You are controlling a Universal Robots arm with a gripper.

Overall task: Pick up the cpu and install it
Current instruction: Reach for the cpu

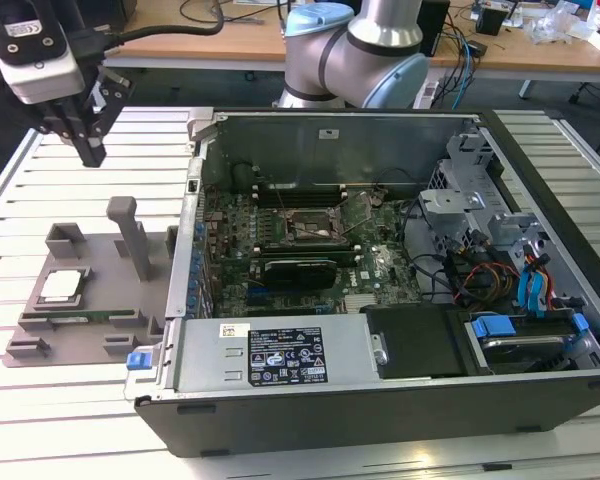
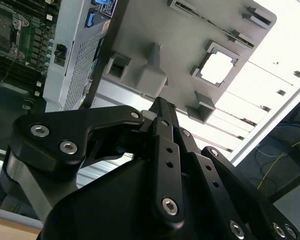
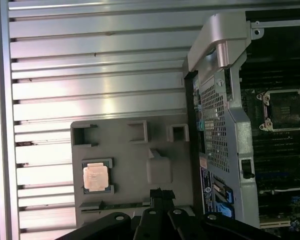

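Hanging over the slatted metal table at the exterior view's left, the gripper points its 2 dark fingers downward. They are pressed together at the tips and hold nothing. In the first wrist view the gripper shows the same closed tips above the grey holder tray, and in the second wrist view the gripper lines up as a single narrow black edge.

The cpu lies flat in a square recess of the holder tray, silver top facing up, toward the tray's side at the exterior view's left. It is well apart from the gripper, which hangs above and farther back. The cpu shows in both wrist views, as a pale metal square with a thin border and as a bright washed-out square inside its pocket. An upright grey post rises from the tray just beside the open computer case.

The case lies on its side on the table, to the exterior view's right of the tray. Inside it, the green motherboard carries the dark square socket frame, which appears in the first wrist view too. A power supply with a label sits along the case's near edge. The robot arm's silver and pale-blue joint stands behind the case, in front of a wooden desk.
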